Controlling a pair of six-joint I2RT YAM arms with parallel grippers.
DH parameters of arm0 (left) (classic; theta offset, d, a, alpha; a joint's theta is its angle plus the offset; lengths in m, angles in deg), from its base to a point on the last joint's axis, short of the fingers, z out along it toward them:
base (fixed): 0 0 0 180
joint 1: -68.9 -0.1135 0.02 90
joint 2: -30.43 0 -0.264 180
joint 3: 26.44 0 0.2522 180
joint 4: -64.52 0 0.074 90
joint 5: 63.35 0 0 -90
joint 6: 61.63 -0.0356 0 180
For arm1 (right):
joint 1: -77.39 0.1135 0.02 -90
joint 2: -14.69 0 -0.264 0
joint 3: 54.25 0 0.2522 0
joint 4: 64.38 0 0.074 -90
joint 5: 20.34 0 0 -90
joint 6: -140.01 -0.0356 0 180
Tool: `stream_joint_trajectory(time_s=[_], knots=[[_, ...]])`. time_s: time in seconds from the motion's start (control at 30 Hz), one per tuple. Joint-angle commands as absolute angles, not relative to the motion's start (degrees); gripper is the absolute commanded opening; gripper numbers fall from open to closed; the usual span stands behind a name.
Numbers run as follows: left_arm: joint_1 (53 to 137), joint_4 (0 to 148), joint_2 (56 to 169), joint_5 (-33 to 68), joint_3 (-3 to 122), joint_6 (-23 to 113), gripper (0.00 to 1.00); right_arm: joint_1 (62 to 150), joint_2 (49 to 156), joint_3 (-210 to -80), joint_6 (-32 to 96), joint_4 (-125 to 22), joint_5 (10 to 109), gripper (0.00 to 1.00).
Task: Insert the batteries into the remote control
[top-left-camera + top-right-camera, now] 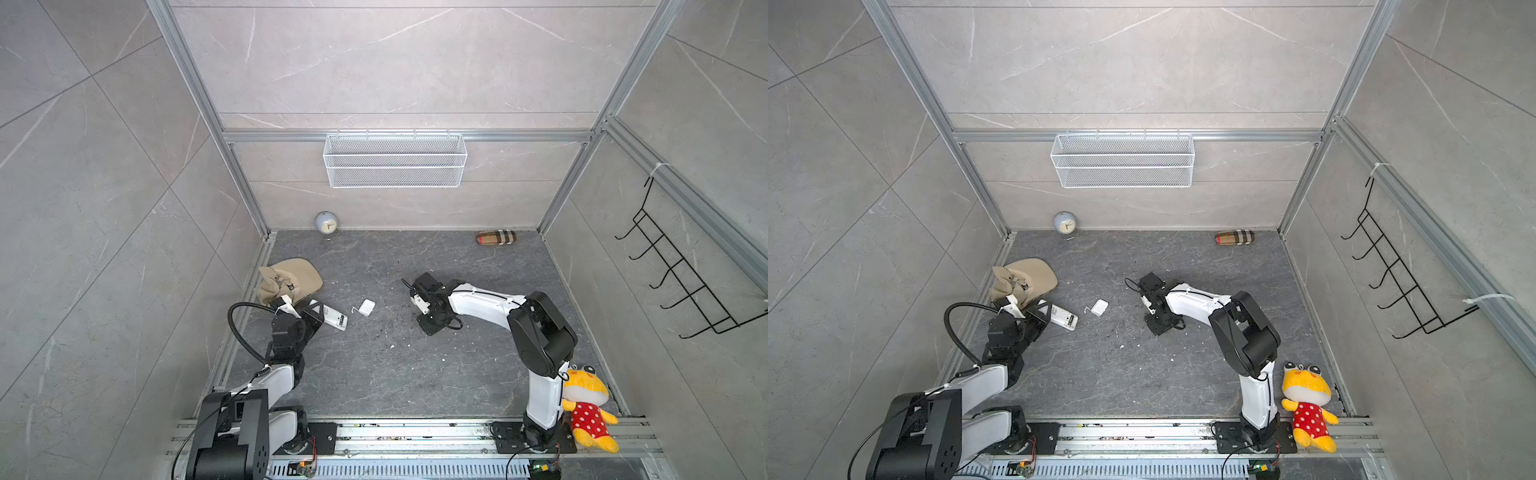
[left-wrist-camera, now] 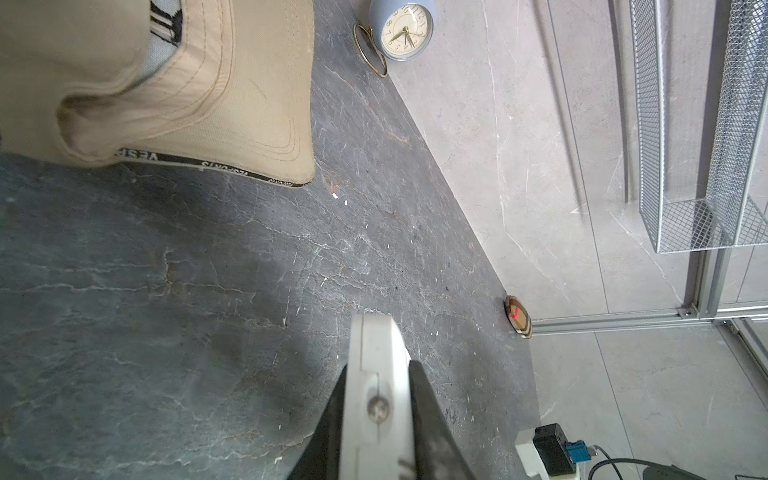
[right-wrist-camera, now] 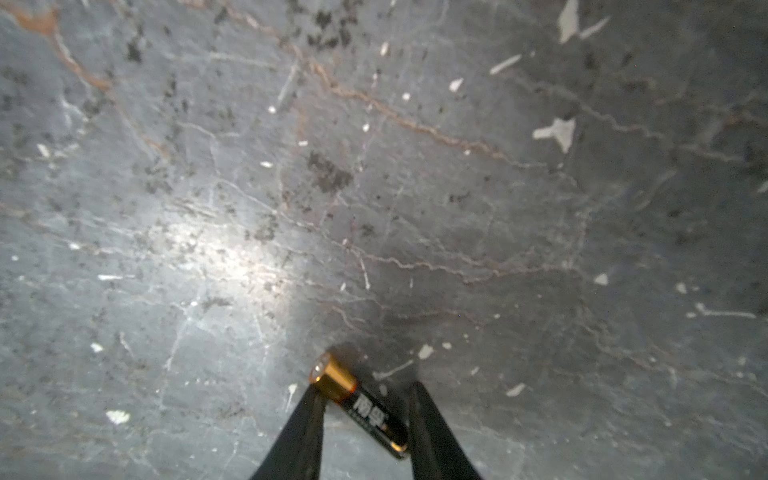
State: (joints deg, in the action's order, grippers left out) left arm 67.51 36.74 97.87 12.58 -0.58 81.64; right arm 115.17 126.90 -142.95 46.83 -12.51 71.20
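The white remote control (image 1: pixel 336 321) (image 1: pixel 1065 320) lies at the left, just below a tan cap. My left gripper (image 1: pixel 315 312) (image 2: pixel 378 368) is shut on its end, and the wrist view shows its white edge (image 2: pixel 376 399) clamped between both black fingers. The detached white back cover (image 1: pixel 366 307) (image 1: pixel 1099 307) rests on the floor to its right. In the middle, my right gripper (image 1: pixel 432 323) (image 3: pixel 365 388) points down at the floor. One black battery with a gold tip (image 3: pixel 365 411) lies slantwise between its fingers, and the fingers are still closing on it. No battery shows in either top view.
A tan cap (image 1: pixel 289 278) sits by the left wall. A round clock (image 1: pixel 326 224) and a plaid pouch (image 1: pixel 496 237) stand along the back wall, with a wire basket (image 1: pixel 395 160) above. A plush toy (image 1: pixel 588 405) leans at the right arm's base. White specks dot the floor.
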Motion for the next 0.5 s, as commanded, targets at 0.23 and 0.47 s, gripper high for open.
stream_joint_trajectory(time_s=[0.23, 0.47], knots=[[67.3, 35.4, 97.2, 11.5, 1.4, 80.6, 0.00, 114.4, 129.2, -143.0, 43.2, -10.7, 74.8, 0.17], [67.3, 34.5, 97.3, 9.5, 2.0, 86.1, 0.00, 113.1, 131.5, -145.7, 31.2, -5.7, 84.2, 0.11]])
